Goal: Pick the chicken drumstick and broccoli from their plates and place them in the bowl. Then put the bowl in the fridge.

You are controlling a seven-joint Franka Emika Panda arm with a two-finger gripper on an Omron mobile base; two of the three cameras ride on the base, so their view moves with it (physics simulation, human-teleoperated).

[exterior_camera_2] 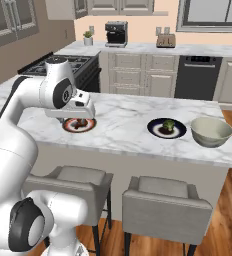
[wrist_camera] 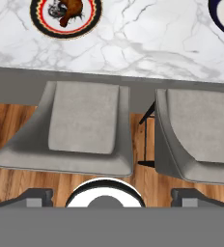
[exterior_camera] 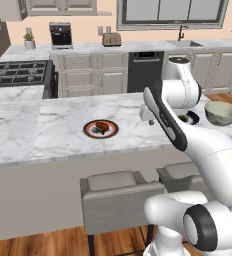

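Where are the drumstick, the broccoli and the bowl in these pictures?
drumstick [exterior_camera: 103,127]: left base view, middle of the brown meat on its plate.
broccoli [exterior_camera_2: 168,124]: right base view, top of the green floret.
bowl [exterior_camera_2: 211,135]: right base view, its grey-green outer wall.

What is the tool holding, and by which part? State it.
Nothing. The tool is open above the stools, while the chicken drumstick lies on its plate.

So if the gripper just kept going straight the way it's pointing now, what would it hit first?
Probably the grey stool seat. The hand view looks straight down past the near edge of the marble counter, so the line likely ends on the stool or the wood floor beside it. Depth is hard to judge.
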